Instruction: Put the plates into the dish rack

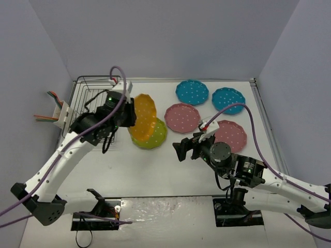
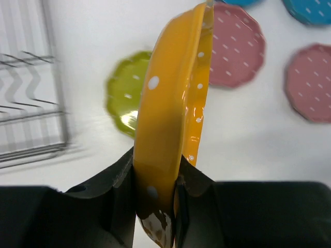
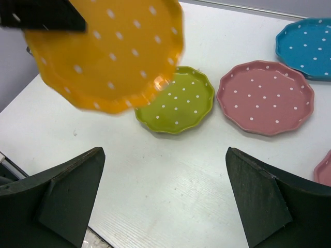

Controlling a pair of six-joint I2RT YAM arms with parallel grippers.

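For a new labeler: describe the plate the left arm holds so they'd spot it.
Start at the black dish rack, far left. Right of it, the left gripper holds the orange plate over the yellow-green plate. It alone is lifted, tilted on edge.

White table (image 1: 170, 168) with black dish rack (image 1: 89, 82), yellow-green plate (image 1: 158, 136), two pink plates (image 1: 182, 117) (image 1: 232, 137), two teal plates (image 1: 192, 92) (image 1: 228, 99).

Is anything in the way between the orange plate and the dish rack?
Nothing visible. The left gripper holds the orange plate on edge just right of the rack, and no object shows between them.
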